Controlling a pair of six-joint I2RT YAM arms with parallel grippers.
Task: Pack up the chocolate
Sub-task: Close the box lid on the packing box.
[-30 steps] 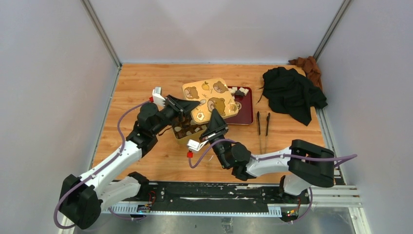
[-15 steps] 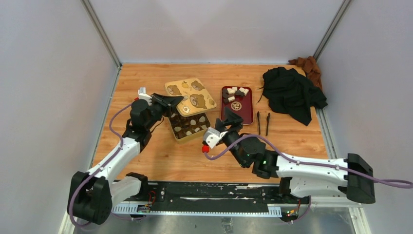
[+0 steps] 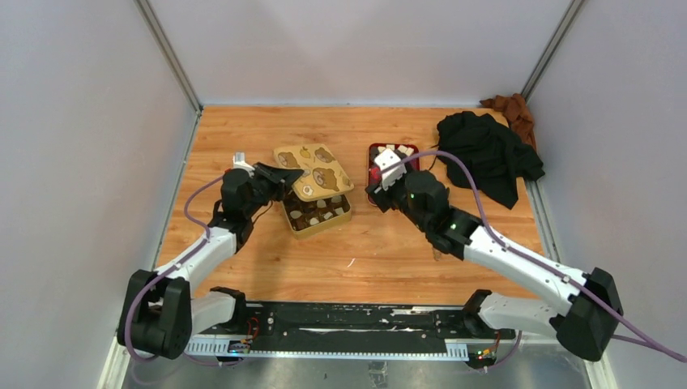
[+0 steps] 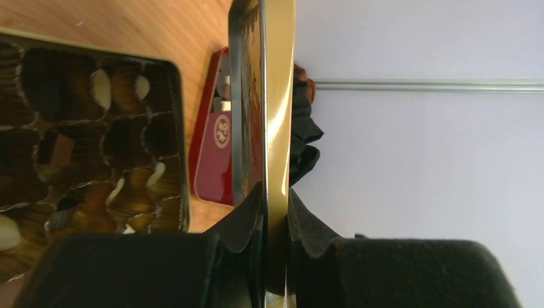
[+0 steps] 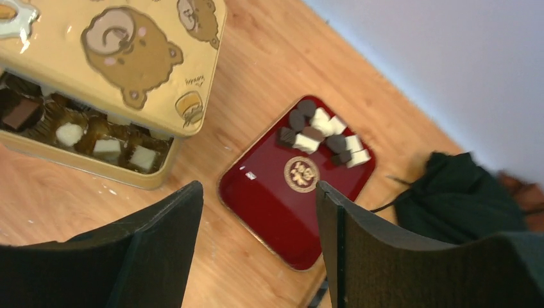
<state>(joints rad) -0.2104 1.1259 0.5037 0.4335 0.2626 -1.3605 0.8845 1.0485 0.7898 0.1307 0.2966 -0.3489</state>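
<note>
Overhead and wrist views of a wooden table (image 3: 267, 267) with two robot arms reaching in from its near edge. The left tool (image 4: 274, 205) is clamped on the rim of a gold lid (image 3: 312, 166) printed with cartoon bears. It holds the lid lifted and tilted over the far side of an open gold tin (image 5: 77, 165), seemingly lowering it onto the tin to close it.

Some cups along the tin's uncovered near side already hold chocolate pieces (image 5: 69, 133), cream-white and dark brown, while others look empty. More pieces sit bunched at the far end of a dark red tray (image 5: 282, 218) just to the right of the tin. The rest of that tray is bare apart from a round gold emblem.

The right tool (image 5: 260, 237) hovers above the near end of the red tray, its two black fingers spread apart with nothing between them. It seems to be moving round to help set the lid on the tin. A crumpled black cloth (image 3: 486, 150) lies at the far right, well away from the work. Packing looks partly done
</note>
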